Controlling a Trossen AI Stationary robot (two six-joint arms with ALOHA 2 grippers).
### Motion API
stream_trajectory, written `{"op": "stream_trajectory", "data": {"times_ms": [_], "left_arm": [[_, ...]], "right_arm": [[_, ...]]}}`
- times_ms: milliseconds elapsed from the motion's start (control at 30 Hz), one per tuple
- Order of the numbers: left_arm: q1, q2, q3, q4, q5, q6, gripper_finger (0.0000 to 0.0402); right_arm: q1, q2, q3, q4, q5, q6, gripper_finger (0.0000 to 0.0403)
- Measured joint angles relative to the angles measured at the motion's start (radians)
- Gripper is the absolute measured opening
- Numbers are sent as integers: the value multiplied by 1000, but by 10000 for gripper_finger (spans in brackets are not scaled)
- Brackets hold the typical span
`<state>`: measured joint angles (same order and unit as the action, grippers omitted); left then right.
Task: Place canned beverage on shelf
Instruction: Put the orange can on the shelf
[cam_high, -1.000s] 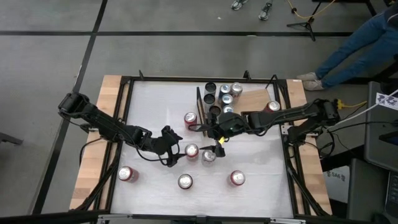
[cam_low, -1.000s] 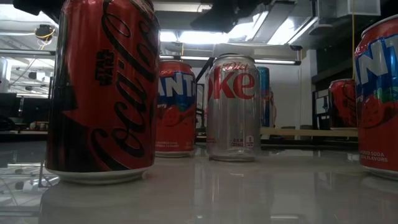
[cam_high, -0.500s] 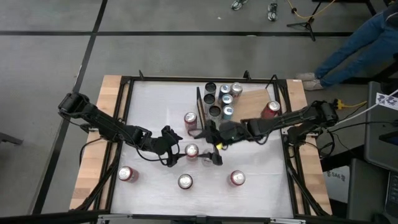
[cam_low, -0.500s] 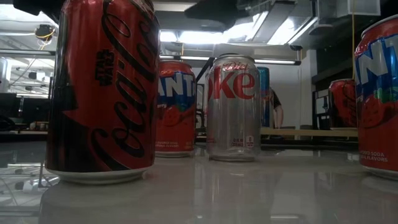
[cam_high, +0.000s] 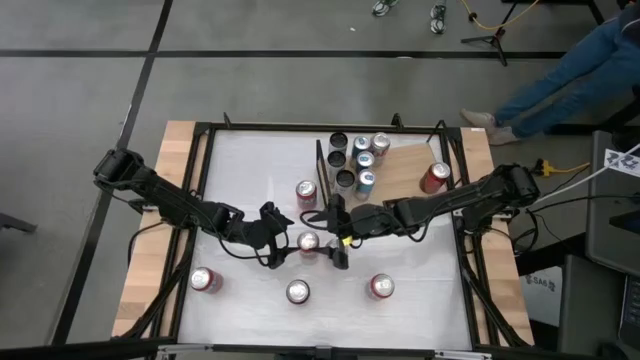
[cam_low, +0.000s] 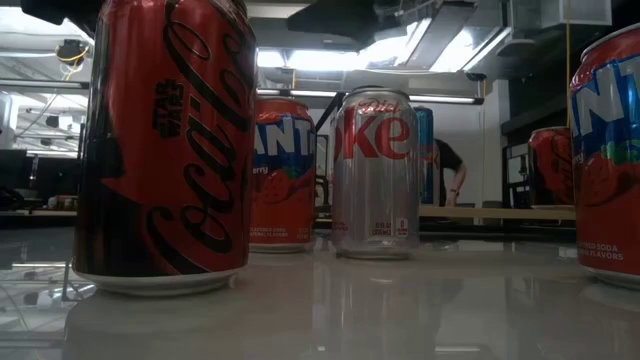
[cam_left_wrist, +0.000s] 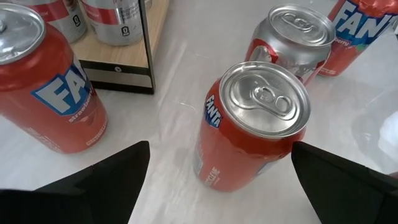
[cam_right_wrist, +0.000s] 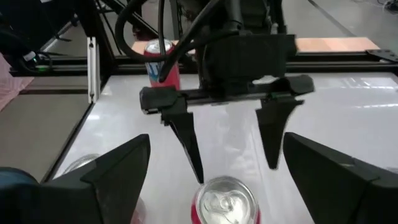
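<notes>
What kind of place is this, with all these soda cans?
Likely a robotics lab: two arms work soda cans on a framed table, with cables across a bare floor.

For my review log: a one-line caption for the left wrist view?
Open left gripper faces an upright red Fanta can, the shelf beyond.
</notes>
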<state>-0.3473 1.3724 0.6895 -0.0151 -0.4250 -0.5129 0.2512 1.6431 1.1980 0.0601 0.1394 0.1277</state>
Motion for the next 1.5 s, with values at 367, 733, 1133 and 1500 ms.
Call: {"op": "stream_trajectory", "data": {"times_ms": [367, 733, 1133, 1500], "left_arm": [[-6, 0, 0, -10, 0, 1, 386], [-6, 0, 0, -16, 0, 1, 386], [-6, 0, 0, -18, 0, 34, 386], [-6, 0, 0, -18, 0, 51, 386]], "right_arm": [[0, 81, 0, 56, 0, -1, 357], [0, 97, 0, 71, 10, -1, 357], [0, 97, 0, 73, 14, -1, 357], [5, 97, 0, 74, 52, 34, 357]]}}
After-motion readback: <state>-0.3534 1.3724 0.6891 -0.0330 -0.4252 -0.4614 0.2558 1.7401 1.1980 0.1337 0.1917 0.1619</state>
